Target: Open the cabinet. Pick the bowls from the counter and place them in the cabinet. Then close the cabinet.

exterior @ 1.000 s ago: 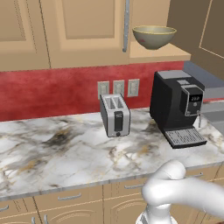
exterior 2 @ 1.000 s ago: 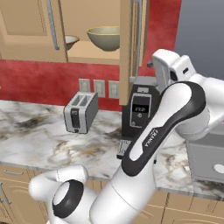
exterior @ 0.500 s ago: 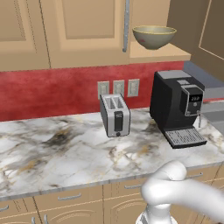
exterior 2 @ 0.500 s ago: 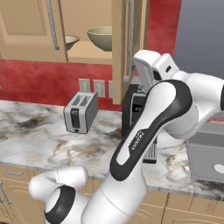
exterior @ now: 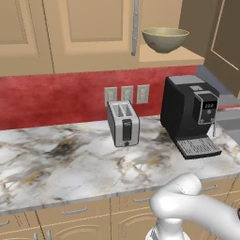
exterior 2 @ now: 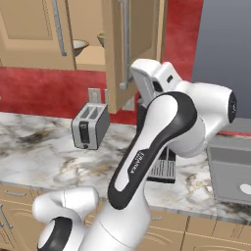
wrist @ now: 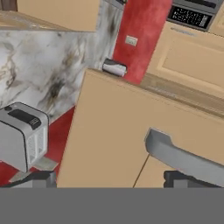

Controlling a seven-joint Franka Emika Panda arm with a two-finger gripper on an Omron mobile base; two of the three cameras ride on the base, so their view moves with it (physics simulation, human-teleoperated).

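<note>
The cabinet's left door (exterior: 89, 33) is shut, and its right door (exterior 2: 139, 44) stands swung out with its silver bar handle (exterior 2: 125, 44). An olive-yellow bowl (exterior: 165, 38) sits on the cabinet shelf (exterior: 171, 57). In the right base view its edge (exterior 2: 101, 38) peeks past the open door, beside a shallower bowl (exterior 2: 80, 45). My gripper (wrist: 109, 178) is open, right up against the open door's face (wrist: 109, 131). The handle (wrist: 183, 159) lies just ahead of the right fingertip (wrist: 175, 177), with nothing held. The marble counter (exterior: 56, 164) carries no bowl.
A silver toaster (exterior: 123, 123) and a black coffee machine (exterior: 190, 115) stand at the back of the counter. Wall sockets (exterior: 126, 93) sit on the red backsplash. A grey sink (exterior 2: 230, 171) lies at the right. Drawers (exterior: 75, 213) run under the counter.
My arm has swung left, bringing the hand up to the open right door. In the right base view that door now shows more of its face and covers most of the olive bowl.
</note>
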